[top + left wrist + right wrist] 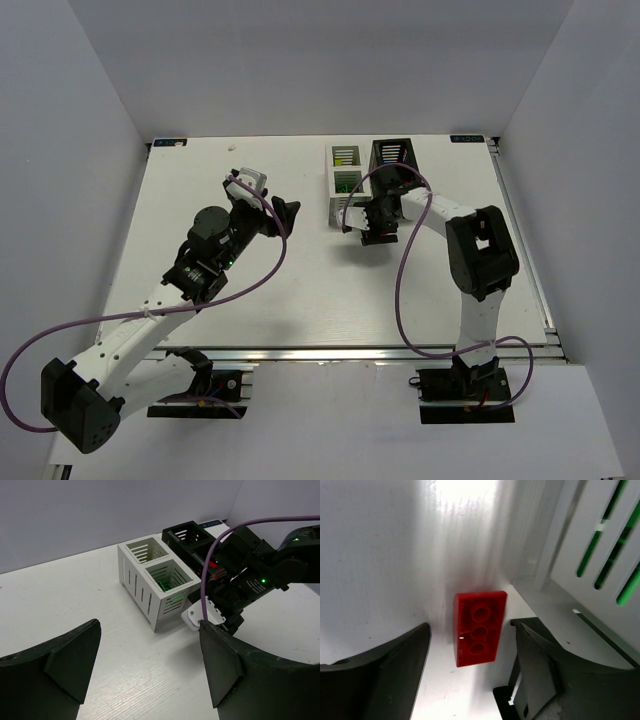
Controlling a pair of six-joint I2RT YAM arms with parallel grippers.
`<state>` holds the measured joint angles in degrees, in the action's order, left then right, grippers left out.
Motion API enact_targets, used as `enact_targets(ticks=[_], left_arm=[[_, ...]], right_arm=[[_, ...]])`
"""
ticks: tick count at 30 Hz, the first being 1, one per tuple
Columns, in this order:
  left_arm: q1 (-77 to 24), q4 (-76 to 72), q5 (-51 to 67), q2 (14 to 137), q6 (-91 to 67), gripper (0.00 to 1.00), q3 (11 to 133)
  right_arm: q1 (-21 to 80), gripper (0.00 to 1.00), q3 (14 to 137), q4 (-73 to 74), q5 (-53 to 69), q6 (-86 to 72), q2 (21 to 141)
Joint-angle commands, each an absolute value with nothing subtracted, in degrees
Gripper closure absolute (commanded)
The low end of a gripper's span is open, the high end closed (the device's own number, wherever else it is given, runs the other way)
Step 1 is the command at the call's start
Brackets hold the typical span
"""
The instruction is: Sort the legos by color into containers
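A red lego (pixel 479 625) lies on the table with its hollow underside up, between the fingers of my right gripper (pixel 471 630). The gripper is open, with a gap on each side of the brick. It hovers just in front of the white container (pixel 337 205), whose wall (pixel 590 575) is close beside the right finger (pixel 540 665). Green legos (pixel 346 183) show in the white container's near compartment, and yellow in the far one. The black container (pixel 393 156) stands beside it. My left gripper (pixel 149 627) is open and empty over bare table, to the left of the white container (pixel 150 587).
The right arm (pixel 260 575) and its purple cable (pixel 210 565) lean in front of the black container (pixel 192 536). White enclosure walls surround the table (pixel 300 290). The left arm's purple cable (pixel 250 285) loops over the middle of the table.
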<state>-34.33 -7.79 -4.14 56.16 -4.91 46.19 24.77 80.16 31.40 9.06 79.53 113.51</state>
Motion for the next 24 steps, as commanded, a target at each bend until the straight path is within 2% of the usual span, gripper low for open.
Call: enact_targets(ticks=[1,4,13,16,17,19,20,22,24], left_arm=[[-34.1,-8.35,-5.01,55.11,-4.31,0.11,45.79],[-34.1,-8.35,-5.01,55.02,-4.31,0.11,45.79],[-34.1,-8.35,-4.83,54.67,-4.22,0.11,45.79],[-34.1,-8.35,-5.18,54.58,-4.13,0.11,45.7],[-34.1,-8.18,-5.27,54.58,-4.04,0.11,45.7],[-34.1,-8.35,-5.19,54.67,-4.04,0.11,45.79],[-34.1,-8.35,-5.19,54.58,-3.96,0.11,45.79],[-34.1,-8.35,-5.18,54.58,-4.04,0.11,45.79],[-34.1,-8.35,-5.1,54.58,-4.04,0.11,45.7]], right_arm=[[24.96,0.27,81.48,34.63,8.35,82.09,114.78],[25.22,0.3,80.69,34.63,7.74,82.18,114.87],[27.07,0.51,72.43,33.49,9.84,81.65,107.85],[28.21,0.66,69.62,33.23,10.72,79.72,104.95],[28.39,0.75,69.09,33.31,11.33,78.85,103.2],[28.48,0.82,67.6,33.49,14.05,76.39,100.91],[28.48,0.89,67.24,33.4,15.28,75.16,98.29],[28.39,0.98,67.32,33.05,19.32,69.21,95.38],[28.21,1.0,68.72,33.13,23.0,63.92,91.42]])
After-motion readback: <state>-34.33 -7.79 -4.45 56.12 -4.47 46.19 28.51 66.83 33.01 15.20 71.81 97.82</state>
